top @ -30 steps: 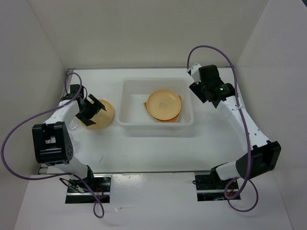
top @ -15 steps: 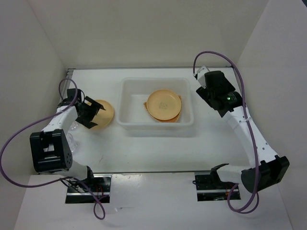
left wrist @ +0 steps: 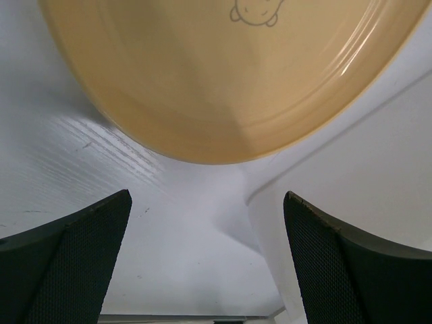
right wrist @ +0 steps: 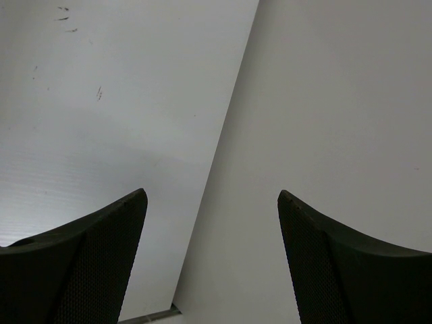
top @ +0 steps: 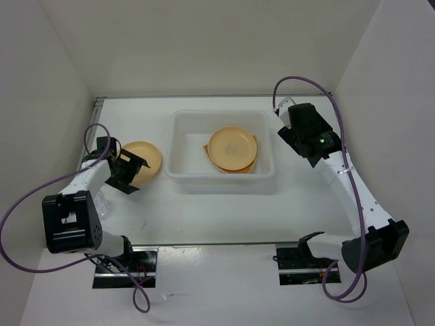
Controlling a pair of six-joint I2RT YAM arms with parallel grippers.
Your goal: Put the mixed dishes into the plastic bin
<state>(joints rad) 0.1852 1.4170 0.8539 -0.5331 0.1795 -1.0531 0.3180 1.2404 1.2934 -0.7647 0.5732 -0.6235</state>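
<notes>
Moved since one second ago: left gripper (top: 133,174) drawn toward the near side, from above the plate to its near-left edge; right gripper (right wrist: 210,202) shifted a little to the right, away from the bin.

Left gripper released, jaws wide apart, nothing between them. In the left wrist view, just in front of the black fingers (left wrist: 74,256), the rim of a round yellow-orange shallow plate (left wrist: 216,74) with a small drawn figure at its middle. Plate lying flat on the white table (top: 204,217), left of the bin and close beside it, not touching the fingers as far as can be seen.

Translucent white rectangular plastic bin (top: 180,136) at the middle of the table, toward the far side. Inside it, at the right half, a second round yellow-orange shallow plate (top: 232,148), resting on top of an orange fan-shaped dish (top: 206,148), of which only the edges are seen.

Right gripper also released, jaws apart and holding nothing, raised to the right of the bin and apart from it. In the right wrist view only bare table and white wall (right wrist: 337,101) beyond the fingers (right wrist: 88,263).
</notes>
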